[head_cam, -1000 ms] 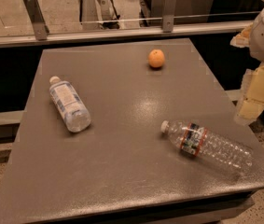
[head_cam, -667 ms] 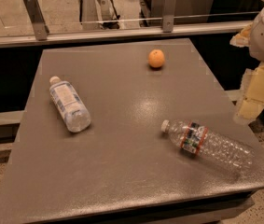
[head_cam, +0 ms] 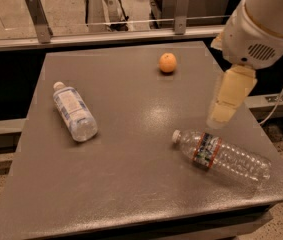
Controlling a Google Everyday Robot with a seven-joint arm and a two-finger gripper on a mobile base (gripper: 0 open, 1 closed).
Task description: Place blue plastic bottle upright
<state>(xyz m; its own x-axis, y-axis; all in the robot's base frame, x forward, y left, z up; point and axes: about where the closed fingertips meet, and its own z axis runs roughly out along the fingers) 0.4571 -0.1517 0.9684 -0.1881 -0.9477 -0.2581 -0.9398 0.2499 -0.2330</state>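
The blue plastic bottle (head_cam: pixel 74 112) is short and clear, with a white cap and a white-and-blue label. It lies on its side on the left part of the grey table (head_cam: pixel 131 184), with its cap pointing to the far left. My gripper (head_cam: pixel 221 113) hangs from the white arm at the right. It is above the table, high over the label of a longer ribbed bottle, and far to the right of the blue bottle. It holds nothing.
A long ribbed clear bottle with a red-banded label (head_cam: pixel 222 155) lies on its side at the front right. An orange (head_cam: pixel 167 62) sits near the table's far edge. A rail with metal posts (head_cam: pixel 37 17) runs behind the table.
The arm and gripper have moved left from beside the table's right edge to over the table, above the ribbed bottle's label. The bottles and the orange have not moved.
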